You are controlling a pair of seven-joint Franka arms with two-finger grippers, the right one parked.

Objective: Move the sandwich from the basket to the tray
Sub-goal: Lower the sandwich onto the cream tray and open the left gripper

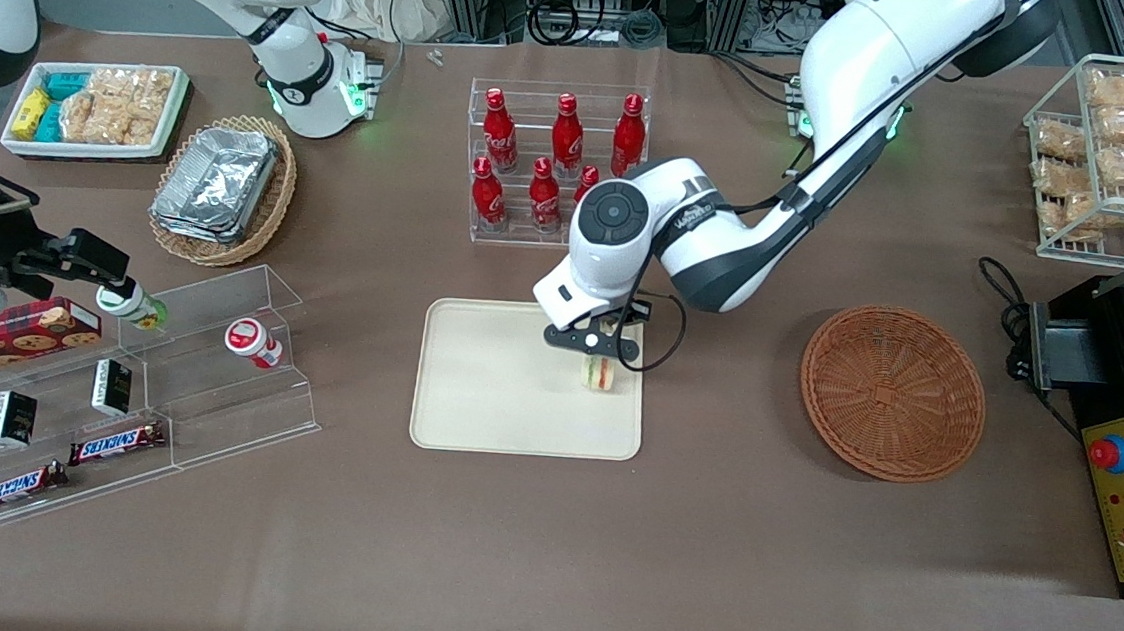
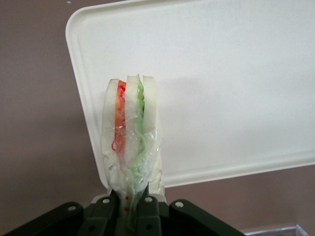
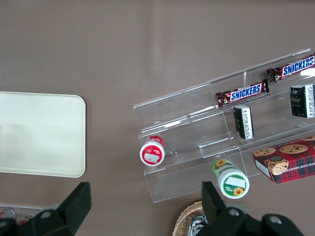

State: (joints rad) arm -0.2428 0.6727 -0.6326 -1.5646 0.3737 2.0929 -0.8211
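Claw (image 1: 602, 352) of my L arm grips sandwich (image 1: 601, 372) upright over tray (image 1: 486, 390), near edge toward empty basket (image 1: 892, 392). Lower gently, release flat, keep off rim.

brown table (image 1: 703, 567) w/ tray (image 1: 486, 390), basket (image 1: 892, 392)

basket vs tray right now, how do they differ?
The basket is round, reddish-brown woven wicker; the tray is a flat cream rectangle with rounded corners and a smooth surface. The basket holds nothing; over the tray the tool is shut on the sandwich, near the tray's edge toward the basket. The basket's wall rises deeper than the tray's low rim. Both sit flat on the brown table, side by side.
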